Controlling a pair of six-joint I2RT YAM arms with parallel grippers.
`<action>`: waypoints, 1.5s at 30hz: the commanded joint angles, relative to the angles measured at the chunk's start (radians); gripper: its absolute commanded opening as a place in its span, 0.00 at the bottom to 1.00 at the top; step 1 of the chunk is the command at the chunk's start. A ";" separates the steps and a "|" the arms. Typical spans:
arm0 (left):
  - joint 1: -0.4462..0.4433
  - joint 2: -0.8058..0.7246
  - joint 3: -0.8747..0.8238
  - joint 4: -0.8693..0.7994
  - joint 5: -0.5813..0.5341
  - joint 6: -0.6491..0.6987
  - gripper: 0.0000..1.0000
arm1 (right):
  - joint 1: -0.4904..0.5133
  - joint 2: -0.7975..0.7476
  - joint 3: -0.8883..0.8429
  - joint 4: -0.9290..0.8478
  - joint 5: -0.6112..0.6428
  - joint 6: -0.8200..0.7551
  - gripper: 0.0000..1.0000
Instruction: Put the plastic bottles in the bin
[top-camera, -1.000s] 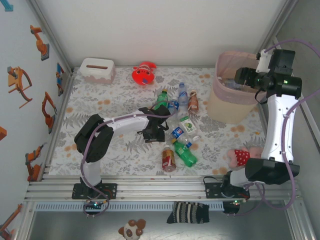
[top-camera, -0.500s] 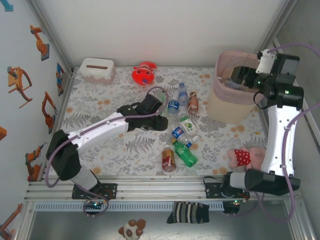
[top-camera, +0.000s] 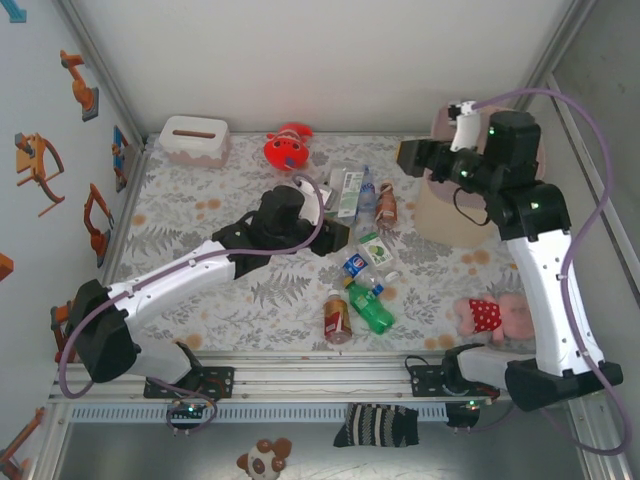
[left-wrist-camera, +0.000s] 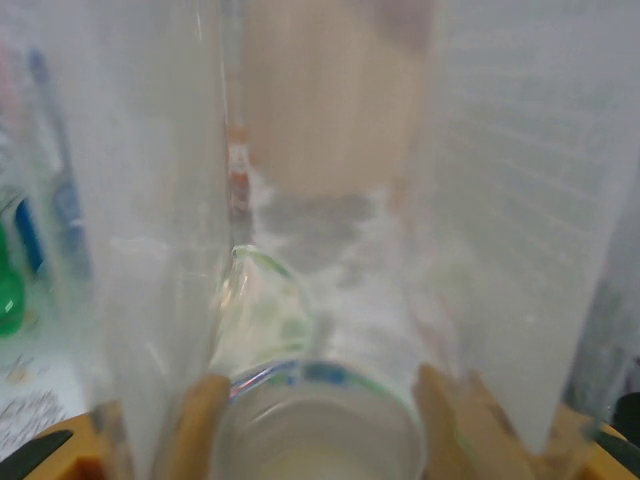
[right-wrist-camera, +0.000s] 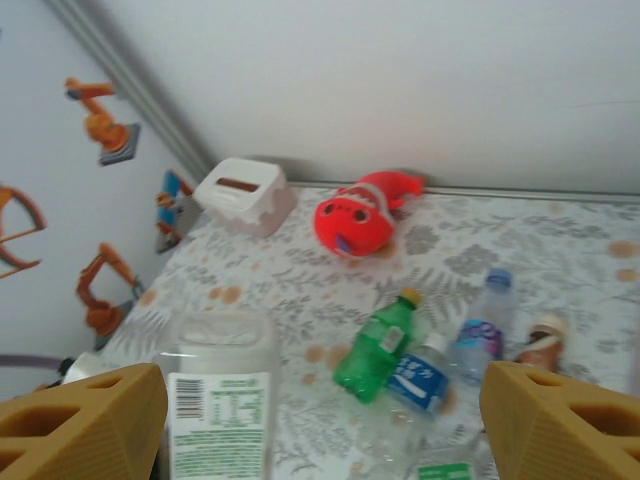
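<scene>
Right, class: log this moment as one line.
left fingers: shut on clear bottle | right fingers: open, empty, near bin | green bottle: lying on table

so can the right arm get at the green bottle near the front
Probably yes. The right gripper is open and empty, the green bottle lies uncovered beside a brown bottle, and the left gripper, holding a clear bottle, is farther back.
</scene>
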 joint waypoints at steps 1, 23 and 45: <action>-0.005 -0.016 -0.004 0.161 0.095 0.058 0.35 | 0.075 0.013 0.012 0.044 0.076 0.034 0.81; -0.005 0.031 0.039 0.194 0.076 0.055 0.36 | 0.298 0.207 0.096 0.005 0.216 0.067 0.82; -0.005 -0.061 -0.016 0.210 0.011 0.086 0.65 | 0.250 0.219 0.213 -0.018 0.312 0.042 0.60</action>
